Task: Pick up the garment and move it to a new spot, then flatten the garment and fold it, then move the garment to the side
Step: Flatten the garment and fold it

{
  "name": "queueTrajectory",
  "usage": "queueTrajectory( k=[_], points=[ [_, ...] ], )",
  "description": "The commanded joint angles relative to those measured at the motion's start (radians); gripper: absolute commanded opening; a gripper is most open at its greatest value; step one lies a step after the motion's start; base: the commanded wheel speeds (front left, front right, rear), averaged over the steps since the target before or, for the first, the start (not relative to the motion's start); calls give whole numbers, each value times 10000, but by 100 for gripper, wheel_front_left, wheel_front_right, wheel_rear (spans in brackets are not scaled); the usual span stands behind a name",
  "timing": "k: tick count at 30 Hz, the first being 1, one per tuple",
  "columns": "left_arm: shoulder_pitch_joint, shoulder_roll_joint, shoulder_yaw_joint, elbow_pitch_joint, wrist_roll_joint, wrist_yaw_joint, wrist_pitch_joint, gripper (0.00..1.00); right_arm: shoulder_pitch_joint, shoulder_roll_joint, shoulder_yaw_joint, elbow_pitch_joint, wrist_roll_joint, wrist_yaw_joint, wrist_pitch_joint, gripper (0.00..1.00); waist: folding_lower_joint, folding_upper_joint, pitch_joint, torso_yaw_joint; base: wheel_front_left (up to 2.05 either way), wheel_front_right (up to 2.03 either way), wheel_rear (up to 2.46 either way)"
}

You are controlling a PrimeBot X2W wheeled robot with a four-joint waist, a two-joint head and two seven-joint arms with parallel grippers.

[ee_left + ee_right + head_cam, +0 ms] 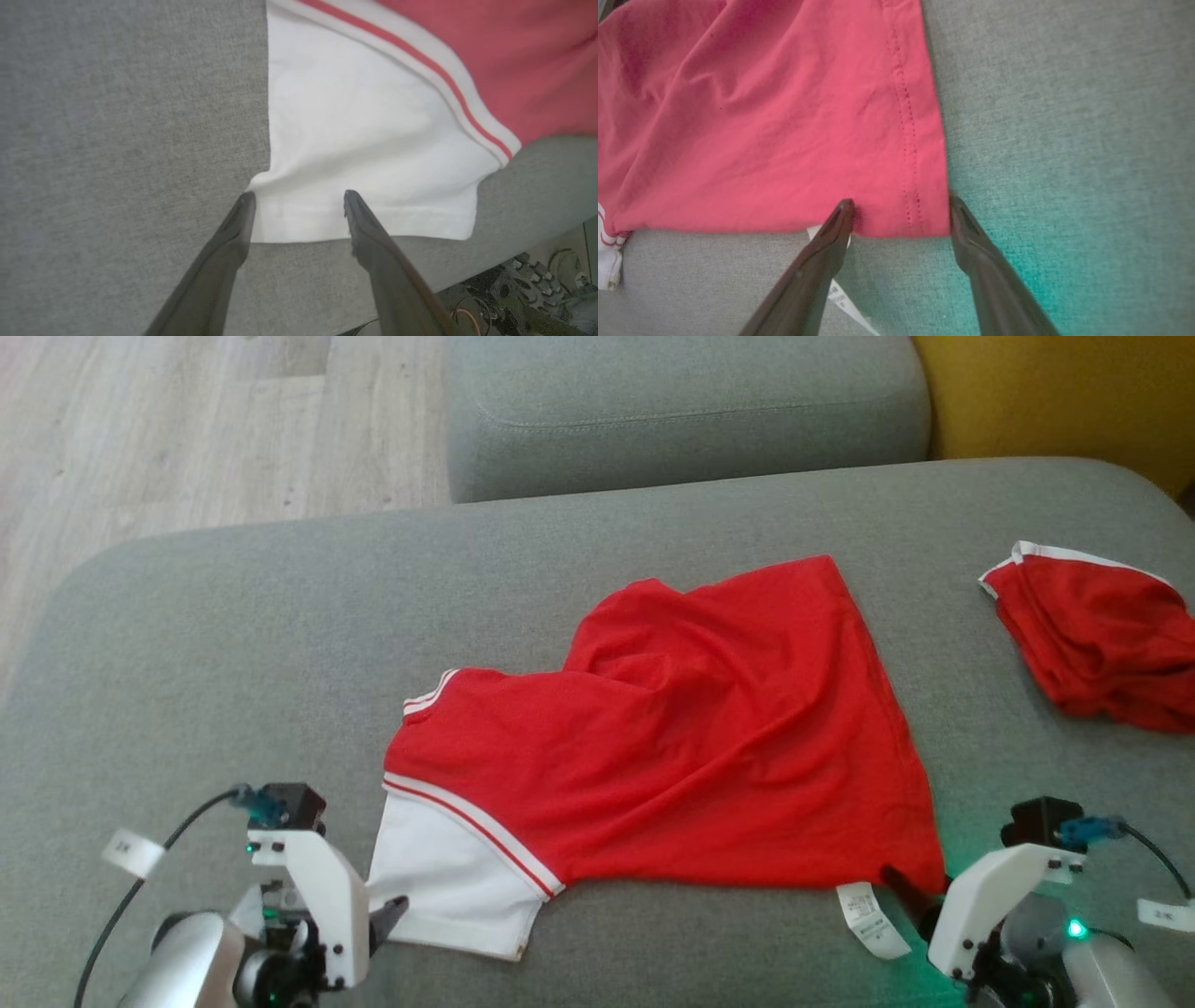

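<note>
The red shirt (691,737) lies rumpled on the grey cushion (233,644). Left gripper (299,195) open astride the white sleeve hem (373,224); right gripper (901,203) open astride the red hem corner (920,219). Seat fabric deep, then close the 2 together.

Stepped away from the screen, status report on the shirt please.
Left gripper open over white sleeve corner. Right gripper open at hem corner of red jersey. Jersey rumpled, unfolded. Second red garment lies apart.

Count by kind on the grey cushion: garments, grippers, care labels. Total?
Garments: 2 (red-and-white shirt, red bundle at right)
Grippers: 2 (left gripper, right gripper, both open)
Care labels: 1 (white care label by the shirt's near hem)
Total: 5
</note>
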Motion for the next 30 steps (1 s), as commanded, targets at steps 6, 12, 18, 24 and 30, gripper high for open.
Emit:
queueTrajectory(
  k=[6,12,18,24,30],
  points=[
    [-1003,475,339,251,254,211,-140,100,-617,-48,510,122,167,67,-200,100,0,0,62,-108,0,0,0],
    [-919,581,207,426,-46,51,532,100,-629,-32,796,371,410,67,-338,100,0,0,100,-123,0,0,0],
    [-863,430,72,486,-420,-145,682,100,-751,-84,1118,614,754,67,-395,91,0,0,204,-117,0,0,0],
    [-966,392,15,373,-765,-295,434,0,-935,-283,1461,464,1208,67,-1123,0,0,0,238,-102,0,0,0],
    [-1072,557,302,-514,-1220,-360,-182,0,-1050,-787,1624,-247,1685,67,-2485,0,0,0,114,-86,0,0,0]
  ],
)
